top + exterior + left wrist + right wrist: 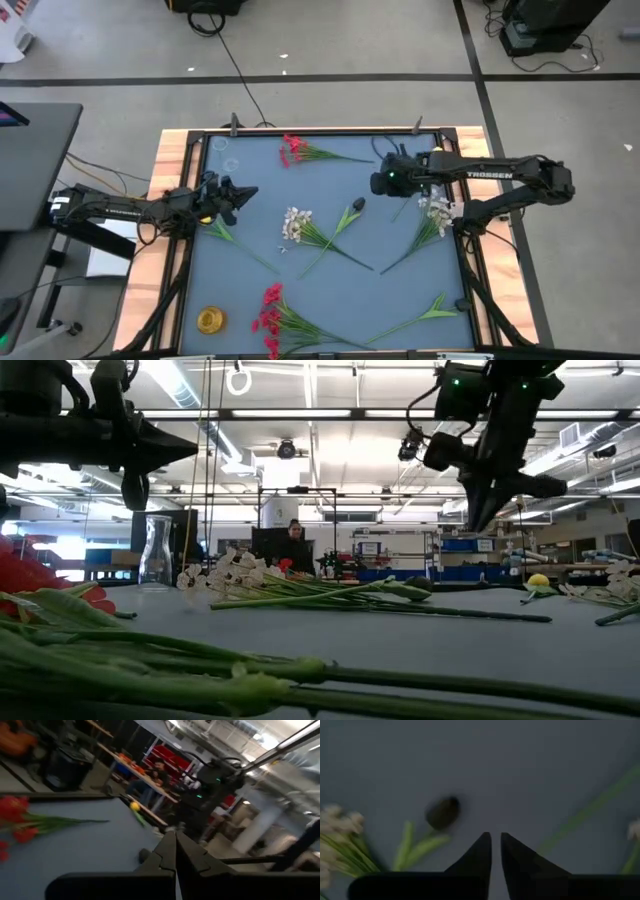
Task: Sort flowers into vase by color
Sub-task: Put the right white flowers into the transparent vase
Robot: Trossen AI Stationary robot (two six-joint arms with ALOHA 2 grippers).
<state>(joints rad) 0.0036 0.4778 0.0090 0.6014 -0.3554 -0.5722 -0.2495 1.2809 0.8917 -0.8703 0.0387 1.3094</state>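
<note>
**Near edge.** An amber glass vase stands by the near left corner of the blue-grey worktop (400, 280). Just beside it, a red blossom cluster on long green stems (268, 310) lies with its stems pointing toward the near right corner. A leafy green sprig (425, 312) lies close to that corner.

**Middle.** A small white blossom spray on green stems (292, 224) lies at the centre. A dark bud on a green stem (358, 205) is just beside it, toward the right edge. A second white spray (437, 212) lies near the right edge, partly under the right arm.

**Grippers.** The left gripper (252, 191) hangs over the left half of the worktop, pointing level toward the centre. Its fingers (167, 851) are pressed together and hold nothing. The right gripper (382, 182) hangs raised over the far right part, pointing down at bare worktop near the dark bud. Its fingers (479, 851) stand narrowly apart and are empty.

**Far edge.** A second red blossom cluster with a green stem (291, 150) lies toward the far edge. A clear glass vase (155, 552) stands upright by the far left corner, with no flower in it. A small yellow bud (538, 580) lies toward the far right. A person (295, 540) is in the room beyond.
</note>
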